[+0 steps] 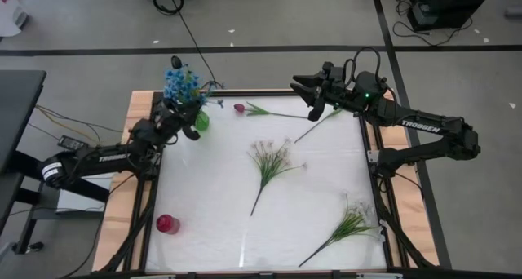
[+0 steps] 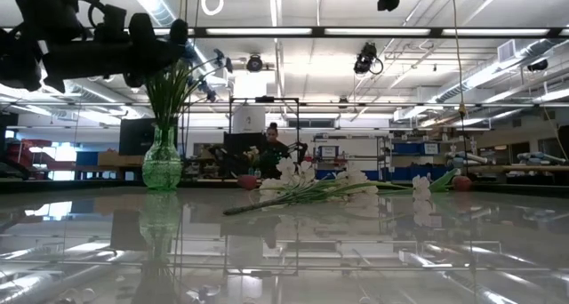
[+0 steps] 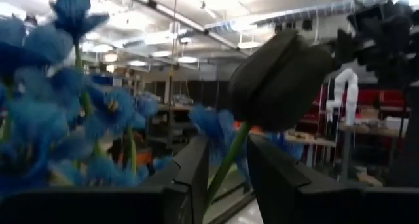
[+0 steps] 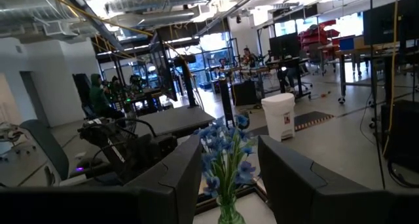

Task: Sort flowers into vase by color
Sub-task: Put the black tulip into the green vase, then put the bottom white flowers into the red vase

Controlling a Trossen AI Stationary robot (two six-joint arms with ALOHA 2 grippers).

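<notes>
over the green vase [image 1: 201, 120], left tool [image 1: 174, 116] hides stems (blackish bud [image 3: 278, 80] visible).

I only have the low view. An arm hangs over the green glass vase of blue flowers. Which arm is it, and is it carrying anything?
Observer: It is the left arm. The left gripper is part open around the green stem of a blackish bud flower, beside the blue cluster flowers in the green glass vase.
Operator: Where is the other gripper?
Observer: The right gripper is open and empty, over the table's edge on the green vase's side. It is close to a dark pink-red tulip bud lying flat.
Operator: Is there a second vase?
Observer: Yes, a small pink-red vase stands on the left arm's side, near the opposite edge, with no flowers in it.
</notes>
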